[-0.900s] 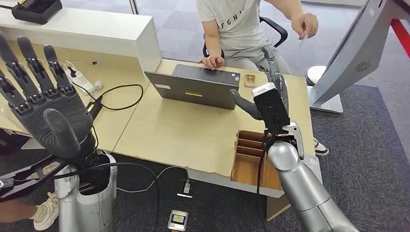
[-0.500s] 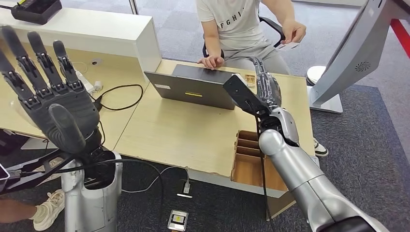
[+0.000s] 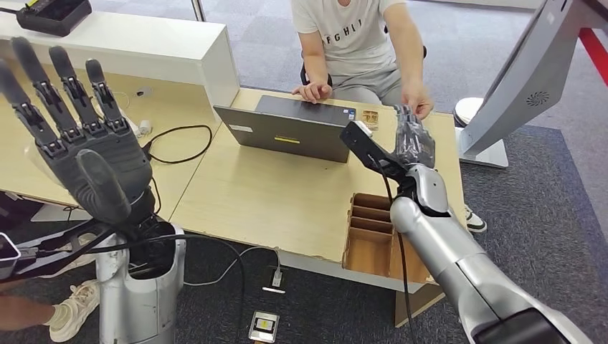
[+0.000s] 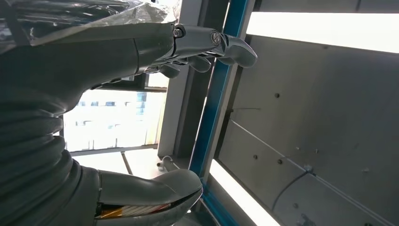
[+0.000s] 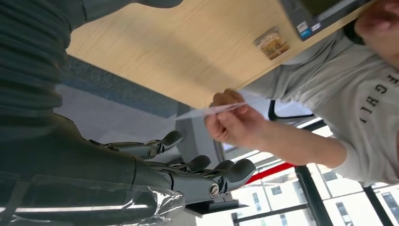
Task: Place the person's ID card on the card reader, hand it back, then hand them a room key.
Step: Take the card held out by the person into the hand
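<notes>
Since the earlier frames, the person's hand (image 3: 416,107) has been lowered from shoulder height to the far edge of the desk (image 3: 272,193), and the right hand (image 3: 411,140) has been turned from edge-on to palm down close to it. The ID card (image 5: 211,110) is pinched in the person's hand, as seen in the right wrist view: a thin, pale, flat card, viewed almost edge-on, so that no print can be made out (its face is turned away from the camera). It is held close to the robot's fingertips (image 5: 237,170) and is not touching them. The right hand is held open with fingers extended and apart, and nothing is gripped in it. The left hand (image 3: 82,154) is raised upright at the near left, palm toward the camera, fingers spread wide and holding nothing. On the desk a grey laptop (image 3: 290,129) stands between the robot and the person, whose other hand (image 3: 313,91) rests behind it. A wooden compartment box (image 3: 369,233) is set at the near right edge of the desk, beside the right forearm.
</notes>
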Controlling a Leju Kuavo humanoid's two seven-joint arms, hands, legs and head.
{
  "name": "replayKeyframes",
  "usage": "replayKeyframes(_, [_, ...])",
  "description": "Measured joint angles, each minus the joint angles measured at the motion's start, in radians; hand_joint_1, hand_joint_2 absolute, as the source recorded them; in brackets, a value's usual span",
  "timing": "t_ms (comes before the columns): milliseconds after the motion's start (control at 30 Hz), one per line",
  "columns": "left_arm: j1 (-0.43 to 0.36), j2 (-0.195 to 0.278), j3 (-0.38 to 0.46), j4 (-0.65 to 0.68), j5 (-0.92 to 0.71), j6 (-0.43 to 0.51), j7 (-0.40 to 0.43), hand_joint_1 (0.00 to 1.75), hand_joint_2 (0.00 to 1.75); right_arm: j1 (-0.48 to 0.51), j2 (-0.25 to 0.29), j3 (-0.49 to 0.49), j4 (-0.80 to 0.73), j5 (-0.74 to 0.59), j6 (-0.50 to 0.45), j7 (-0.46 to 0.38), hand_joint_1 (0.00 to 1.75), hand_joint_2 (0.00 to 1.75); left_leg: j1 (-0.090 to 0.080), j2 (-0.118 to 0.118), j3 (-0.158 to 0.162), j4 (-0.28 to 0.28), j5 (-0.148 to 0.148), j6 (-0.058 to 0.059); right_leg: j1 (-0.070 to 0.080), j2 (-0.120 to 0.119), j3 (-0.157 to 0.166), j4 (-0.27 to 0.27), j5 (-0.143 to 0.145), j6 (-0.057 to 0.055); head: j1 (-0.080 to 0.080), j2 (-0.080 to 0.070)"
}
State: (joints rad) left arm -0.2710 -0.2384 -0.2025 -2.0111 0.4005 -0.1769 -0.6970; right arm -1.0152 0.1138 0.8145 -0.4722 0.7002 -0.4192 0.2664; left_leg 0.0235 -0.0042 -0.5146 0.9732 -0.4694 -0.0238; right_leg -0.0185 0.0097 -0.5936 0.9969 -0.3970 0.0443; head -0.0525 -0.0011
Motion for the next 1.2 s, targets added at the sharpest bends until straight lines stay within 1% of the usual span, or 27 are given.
replayKeyframes(133, [-0.005, 0.0, -0.006, 0.008, 0.011, -0.002, 0.0, 0.0, 1.75, -0.022, -0.032, 0.018, 0.022, 0.112, -0.086, 0.077, 0.0, 1.75, 0.0, 0.0, 0.0, 0.0, 0.0, 0.0, 0.0, 0.0, 0.0, 0.0, 0.0, 0.0, 0.0, 0.0])
replayKeyframes(200, [-0.005, 0.0, -0.008, 0.012, 0.017, -0.002, 0.0, 0.0, 1.75, -0.038, -0.049, 0.026, 0.029, 0.155, -0.101, 0.105, 0.0, 1.75, 0.0, 0.001, 0.0, 0.0, 0.0, 0.0, 0.0, 0.0, 0.0, 0.0, 0.001, 0.001, 0.0, 0.0])
replayKeyframes(400, [-0.006, 0.0, -0.021, 0.027, 0.024, -0.018, 0.0, 0.0, 1.75, -0.076, -0.095, 0.046, 0.042, 0.259, -0.088, 0.165, 0.0, 1.75, 0.0, 0.001, 0.0, 0.0, 0.0, 0.0, 0.0, 0.001, 0.0, 0.0, 0.001, 0.001, 0.0, 0.0])
replayKeyframes(633, [-0.009, 0.0, -0.028, 0.045, 0.032, -0.02, 0.0, 0.0, 1.75, -0.082, -0.125, 0.068, 0.052, 0.292, -0.07, 0.186, 0.0, 1.75, 0.0, 0.001, 0.0, 0.0, 0.0, 0.0, 0.0, 0.001, 0.0, 0.0, 0.001, 0.001, 0.0, 0.0])
replayKeyframes(667, [-0.009, 0.0, -0.029, 0.047, 0.034, -0.018, 0.0, 0.0, 1.75, -0.082, -0.128, 0.071, 0.053, 0.295, -0.064, 0.189, 0.17, 1.75, 0.0, 0.001, 0.0, 0.0, 0.0, 0.0, 0.0, 0.001, 0.0, 0.0, 0.001, 0.001, 0.0, 0.0])
replayKeyframes(767, [-0.011, 0.0, -0.032, 0.054, 0.039, -0.011, 0.0, 0.0, 1.75, -0.081, -0.135, 0.077, 0.056, 0.299, -0.046, 0.195, 1.48, 1.75, 0.0, 0.001, 0.0, 0.0, 0.0, 0.0, 0.0, 0.001, 0.0, 0.0, 0.001, 0.001, 0.0, 0.0])
replayKeyframes(800, [-0.011, 0.0, -0.033, 0.056, 0.04, -0.008, 0.0, 0.0, 1.75, -0.08, -0.138, 0.079, 0.057, 0.298, -0.038, 0.195, 1.75, 1.75, 0.0, 0.001, 0.0, 0.0, 0.0, 0.0, 0.0, 0.001, 0.0, 0.0, 0.001, 0.001, 0.0, 0.0])
replayKeyframes(900, [-0.012, 0.001, -0.04, 0.06, 0.045, -0.003, 0.0, 0.0, 1.75, -0.075, -0.144, 0.082, 0.06, 0.296, -0.02, 0.196, 1.75, 1.75, 0.0, 0.001, 0.0, 0.0, 0.0, 0.0, 0.0, 0.001, 0.0, 0.0, 0.001, 0.001, 0.0, 0.0])
replayKeyframes(1200, [-0.027, 0.002, -0.054, 0.073, 0.053, 0.006, 0.0, 0.0, 1.75, -0.066, -0.164, 0.085, 0.061, 0.306, -0.016, 0.191, 1.75, 1.75, 0.0, 0.001, 0.0, 0.0, 0.0, 0.0, 0.0, 0.001, 0.0, 0.0, 0.001, 0.001, 0.0, 0.0])
